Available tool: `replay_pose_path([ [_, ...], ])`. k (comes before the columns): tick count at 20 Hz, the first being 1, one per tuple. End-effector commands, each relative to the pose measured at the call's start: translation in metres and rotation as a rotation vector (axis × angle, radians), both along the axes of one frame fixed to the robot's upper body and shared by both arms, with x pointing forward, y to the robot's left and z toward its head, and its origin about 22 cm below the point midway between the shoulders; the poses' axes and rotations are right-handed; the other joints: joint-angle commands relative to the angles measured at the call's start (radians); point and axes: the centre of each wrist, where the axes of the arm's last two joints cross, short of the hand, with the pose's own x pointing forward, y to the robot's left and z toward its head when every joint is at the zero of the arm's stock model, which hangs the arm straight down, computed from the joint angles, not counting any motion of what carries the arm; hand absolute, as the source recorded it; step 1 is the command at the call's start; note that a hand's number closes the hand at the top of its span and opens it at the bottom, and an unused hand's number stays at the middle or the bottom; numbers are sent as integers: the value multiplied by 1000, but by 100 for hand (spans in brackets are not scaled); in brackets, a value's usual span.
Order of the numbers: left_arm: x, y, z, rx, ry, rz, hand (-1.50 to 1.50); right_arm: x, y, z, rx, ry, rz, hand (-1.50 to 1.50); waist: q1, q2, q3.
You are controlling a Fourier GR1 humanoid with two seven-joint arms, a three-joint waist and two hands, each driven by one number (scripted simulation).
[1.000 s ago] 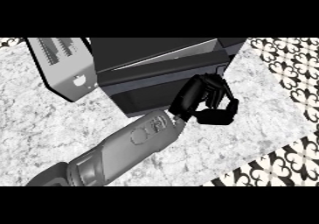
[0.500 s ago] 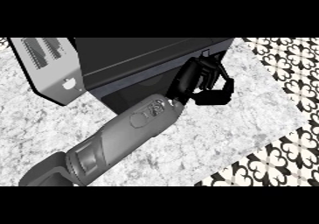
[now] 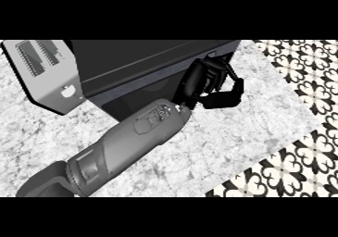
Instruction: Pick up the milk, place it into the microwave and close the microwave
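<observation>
A: Head view, looking steeply down. Seeing one robot hand (image 3: 209, 82) only, black, at the end of a grey forearm (image 3: 130, 143) coming in from the lower left edge and slanting up toward the right?

B: Yes. Placed right against the near right corner of the microwave (image 3: 137, 60), touching or almost touching its dark front; cannot tell which.

A: Open or closed up?

B: Curled. Fingers (image 3: 226, 98) bent back under the palm, hooked toward the wrist, with a little pale bench (image 3: 260, 134) showing through the loop. Nothing seen held inside that curl.

A: And the milk?

B: Not to be made out anywhere in this view. Not between the fingers, not on the visible marbled bench beside the hand. Cannot tell whether inside the microwave, since only the dark top and dark front face show.

A: Door shut, then?

B: Hard to say; front looks flat and dark from this angle, nothing more.

A: Anything else around?

B: A light grey box with slots (image 3: 45, 69) just left of the microwave, standing on the same bench. Patterned black-and-white floor tiles (image 3: 301, 162) beyond the bench edge at the right and lower right, well apart from the hand
</observation>
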Motion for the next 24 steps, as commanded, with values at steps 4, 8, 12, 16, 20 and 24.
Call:
replay_pose_path([
  [4, 4, -14, 13, -3, -28, -1, 150, 4, -9, 16, -45, -7, -13, -150, -21, 15, 3],
  [8, 2, -15, 11, -2, -34, 4, 150, 7, -13, 22, -29, -17, -15, -150, -23, 18, 5],
  [12, 2, -17, 13, -11, -38, 14, 150, 9, -11, 24, -24, -14, 17, -150, -34, 18, 6],
  [16, 2, -16, 13, -22, -31, 27, 150, 10, -16, 27, -22, -8, 6, -150, -37, 18, 6],
  [20, 1, -17, 12, -15, -42, 26, 150, 11, -17, 29, -14, -8, 11, -150, -39, 19, 7],
  [24, 1, -18, 13, -20, -45, 35, 150, 12, -18, 31, 0, -4, 28, -150, -44, 15, 7],
])
